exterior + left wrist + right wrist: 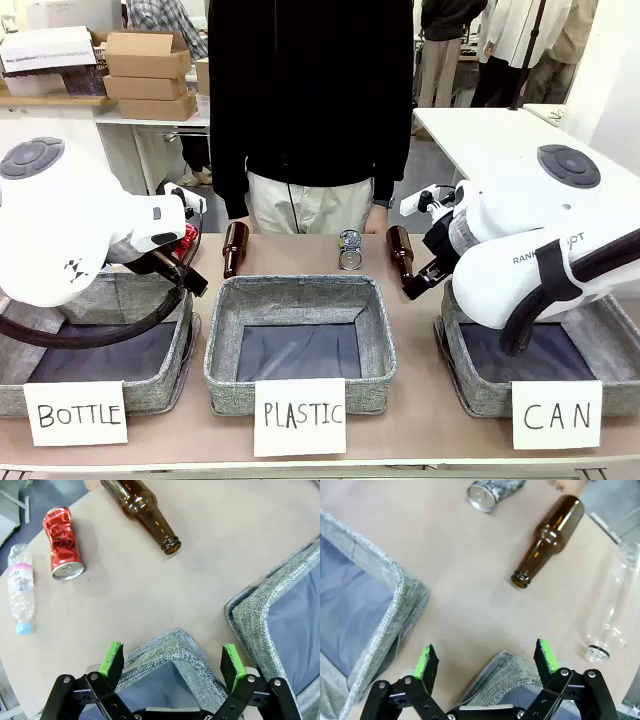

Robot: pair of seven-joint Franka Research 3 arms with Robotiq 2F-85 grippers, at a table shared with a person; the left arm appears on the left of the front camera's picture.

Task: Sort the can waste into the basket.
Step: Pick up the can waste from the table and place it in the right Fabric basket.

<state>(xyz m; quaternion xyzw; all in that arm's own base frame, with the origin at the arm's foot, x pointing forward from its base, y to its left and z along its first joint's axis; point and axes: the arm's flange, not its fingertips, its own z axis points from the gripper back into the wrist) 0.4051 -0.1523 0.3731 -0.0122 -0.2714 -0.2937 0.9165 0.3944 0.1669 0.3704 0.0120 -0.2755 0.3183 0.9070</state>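
Tabletop (295, 260) is shown bearing a silver can (350, 250) at far centre, axis near-to-far, left of the right fingers (426, 661). A red can (62, 542) is laid far left, by the left fingers (114, 657). Both pairs are spread apart, empty.

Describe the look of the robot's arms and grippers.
The left arm and right arm are rounded white shells with grey joint caps; a thick black cable loops by each. The right arm bears dark lettering. The left gripper and right gripper have black linkage fingers tipped with green pads.
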